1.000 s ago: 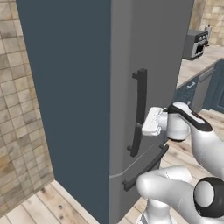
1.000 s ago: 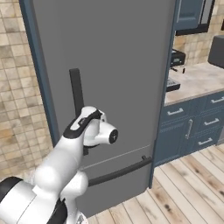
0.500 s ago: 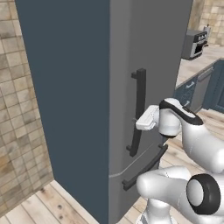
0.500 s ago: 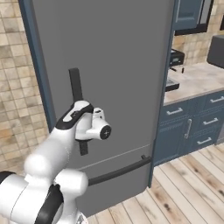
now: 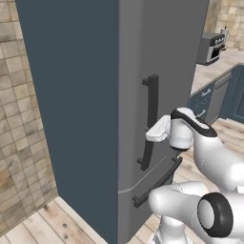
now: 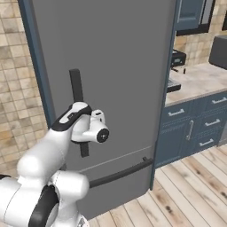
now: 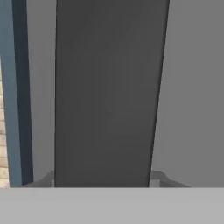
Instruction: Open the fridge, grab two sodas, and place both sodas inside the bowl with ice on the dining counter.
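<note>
The fridge (image 5: 133, 71) is a tall flat grey appliance and its door is closed. Its dark vertical bar handle (image 5: 151, 105) runs down the door front. My gripper (image 5: 152, 135) reaches the lower half of that bar. In the hand view the handle (image 7: 109, 87) stands between my fingertips (image 7: 46, 180), which press against both of its edges, so my gripper (image 7: 103, 180) is shut on it. In the right base view my white hand covers the lower part of the handle (image 6: 76, 84). The sodas, the bowl and the dining counter are out of view.
The drawer's horizontal bar handle (image 5: 157, 181) lies just below my hand. A tiled wall (image 5: 19, 119) flanks the fridge on the left. To the right a beige worktop (image 6: 199, 80) on blue cabinets (image 6: 195, 128) carries a dark appliance (image 6: 177, 60). Wooden floor (image 6: 186, 190) lies beneath.
My hand has moved in towards the fridge door, onto the vertical handle, and the fingers have closed from wide open against the bar. The fridge door has not moved.
</note>
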Controlling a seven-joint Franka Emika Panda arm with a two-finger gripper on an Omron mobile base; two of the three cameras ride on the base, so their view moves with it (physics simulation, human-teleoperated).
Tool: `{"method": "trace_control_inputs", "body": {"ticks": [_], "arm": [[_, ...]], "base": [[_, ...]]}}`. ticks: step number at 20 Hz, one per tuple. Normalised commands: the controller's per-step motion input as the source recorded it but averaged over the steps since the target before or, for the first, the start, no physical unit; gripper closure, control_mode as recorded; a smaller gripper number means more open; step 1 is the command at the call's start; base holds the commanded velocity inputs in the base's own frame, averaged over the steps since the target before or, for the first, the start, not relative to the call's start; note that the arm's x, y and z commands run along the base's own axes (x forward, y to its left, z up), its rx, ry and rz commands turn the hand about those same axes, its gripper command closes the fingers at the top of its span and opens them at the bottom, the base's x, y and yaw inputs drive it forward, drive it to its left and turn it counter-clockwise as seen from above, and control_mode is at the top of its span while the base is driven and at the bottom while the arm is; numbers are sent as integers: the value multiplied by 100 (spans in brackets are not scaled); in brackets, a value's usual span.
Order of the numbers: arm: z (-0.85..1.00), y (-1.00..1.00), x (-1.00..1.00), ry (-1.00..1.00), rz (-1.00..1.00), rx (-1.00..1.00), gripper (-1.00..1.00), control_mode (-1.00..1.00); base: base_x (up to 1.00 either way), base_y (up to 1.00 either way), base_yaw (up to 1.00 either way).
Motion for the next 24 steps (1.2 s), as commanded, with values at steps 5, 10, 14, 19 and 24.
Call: {"method": "trace_control_inputs", "body": {"ticks": [5, 10, 14, 19, 24], "arm": [[22, -17, -27, 0, 0, 0, 100, -100], [32, -47, -65, -1, 0, 0, 100, -100], [40, -56, -77, -1, 0, 0, 100, -100], [46, -63, -79, 0, 0, 1, 100, -100], [34, -60, -82, 0, 0, 2, 100, -100]], "base": [[0, 0, 0], [0, 0, 0], [0, 0, 0], [0, 0, 0], [0, 0, 0]]}}
